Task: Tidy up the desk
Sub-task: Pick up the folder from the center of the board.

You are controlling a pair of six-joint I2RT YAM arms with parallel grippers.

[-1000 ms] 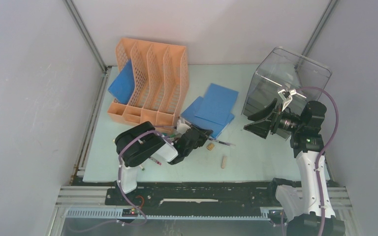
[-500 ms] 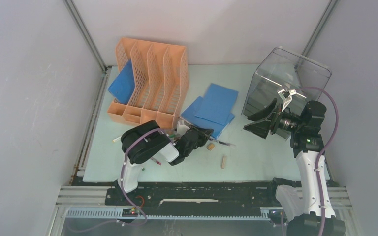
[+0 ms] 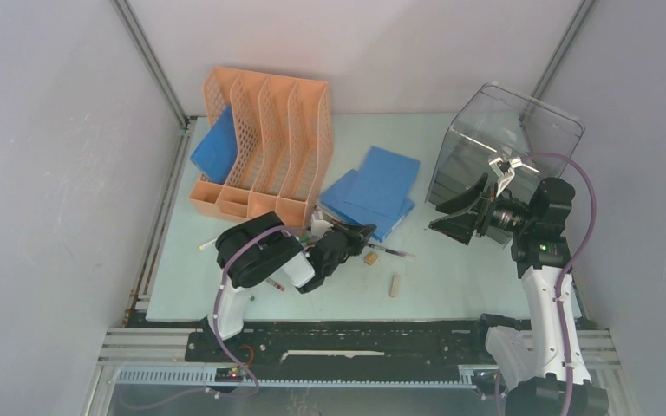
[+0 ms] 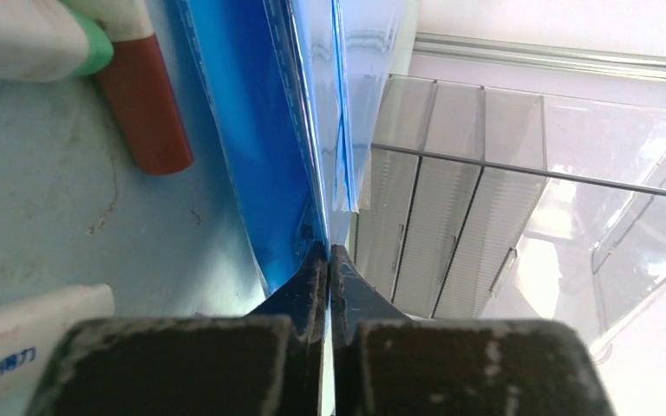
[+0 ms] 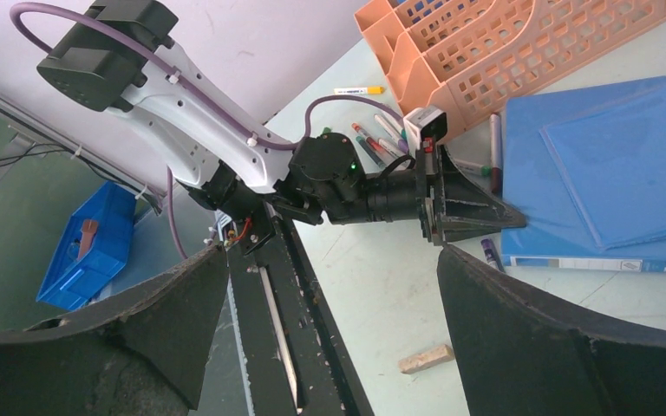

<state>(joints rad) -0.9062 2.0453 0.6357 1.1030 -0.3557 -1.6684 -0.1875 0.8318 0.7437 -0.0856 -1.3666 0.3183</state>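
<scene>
Several blue folders lie stacked in the middle of the top view, on the pale green desk that fills the centre of the frame. They are between the orange rack at upper left and the clear drawer box at upper right. The left gripper is at their lower left edge, and the right gripper hangs spread beside the box, holding nothing. In the left wrist view the fingers are pressed together right at a folder's edge, but I cannot tell if a cover is caught between them. I judge the folders light, thin, bendy and slippery, and the smooth desk would let them slide, so a firm pinch at an edge near the spine seems best. The right wrist view shows its own jaws wide apart above the desk, with the folders at the right of the frame.
</scene>
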